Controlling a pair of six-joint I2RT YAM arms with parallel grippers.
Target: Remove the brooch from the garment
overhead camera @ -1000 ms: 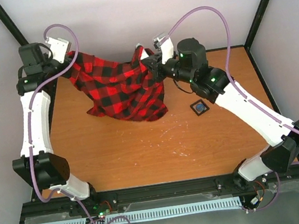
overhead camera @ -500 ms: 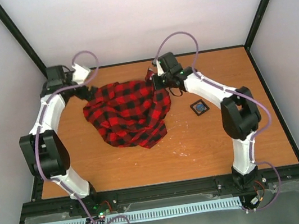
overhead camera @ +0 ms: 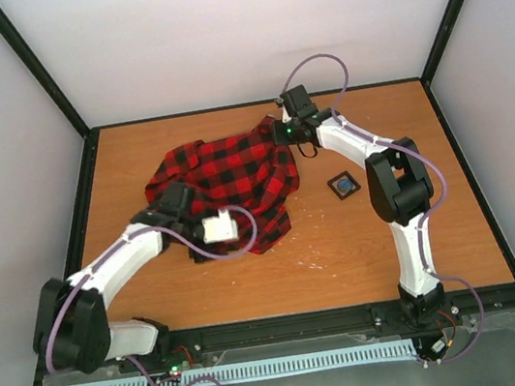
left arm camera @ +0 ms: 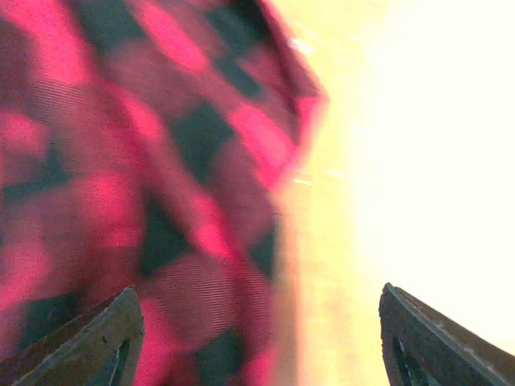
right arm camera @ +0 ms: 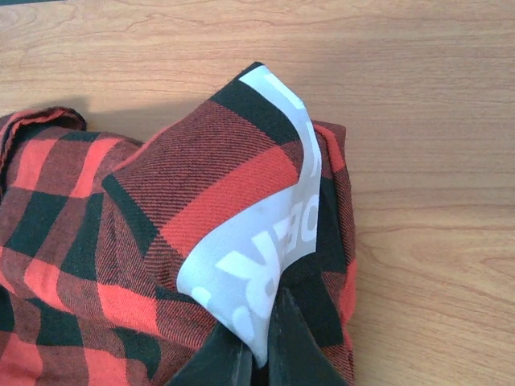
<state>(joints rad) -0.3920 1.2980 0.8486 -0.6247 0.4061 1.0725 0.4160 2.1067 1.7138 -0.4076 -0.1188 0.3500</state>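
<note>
The right gripper [right arm camera: 257, 358] is clamped on a raised fold of the garment [right arm camera: 201, 201], with bare table [right arm camera: 418, 161] beyond it. The left gripper [left arm camera: 261, 346] hangs with its jaws wide apart over the garment's edge. A small dark square piece [overhead camera: 343, 185] lies beside the right arm, clear of the cloth.

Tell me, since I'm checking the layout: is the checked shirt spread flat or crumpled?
Crumpled: the shirt lies heaped in folds, one fold pinched by the right gripper.

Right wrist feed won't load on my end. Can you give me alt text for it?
The right gripper is shut on a raised fold of the red-and-black checked garment, pinching it at a white lettered patch. The rest lies rumpled on the wooden table.
</note>
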